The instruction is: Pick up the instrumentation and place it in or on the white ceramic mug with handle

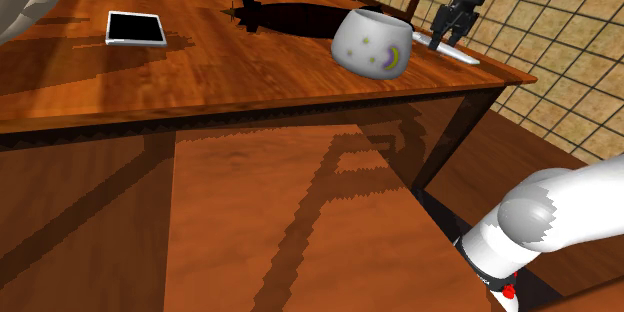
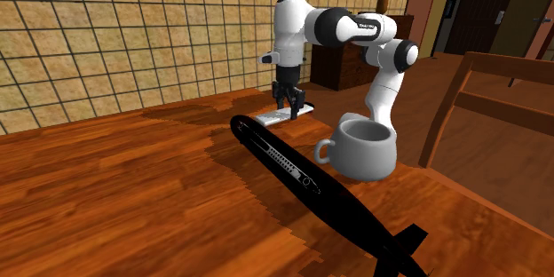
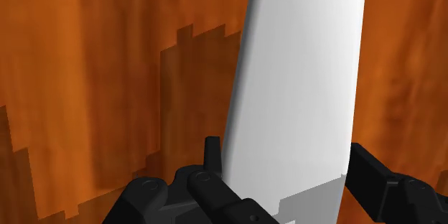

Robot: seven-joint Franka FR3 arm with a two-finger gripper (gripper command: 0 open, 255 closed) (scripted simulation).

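Note:
A flat white slab (image 3: 301,79), the instrumentation, lies on the wooden table (image 1: 200,80) near its corner at the shoulder view's right. My black gripper (image 3: 287,161) is down over it, open, with one finger on each long side of the slab (image 1: 458,53), close to its edges. In the second exterior view the gripper (image 2: 287,105) points straight down at the slab (image 2: 284,115). The white mug (image 1: 372,45) with a handle (image 2: 325,153) stands upright just beside the slab, toward the table's middle; its open top (image 2: 366,131) has nothing in it.
A long black rod-like object (image 2: 302,178) with a finned end (image 1: 245,10) lies across the table behind the mug. A white-framed black tablet (image 1: 136,28) rests toward the shoulder view's left. A wooden chair (image 2: 497,89) stands by the table edge, and a tiled wall (image 2: 106,44) rises behind.

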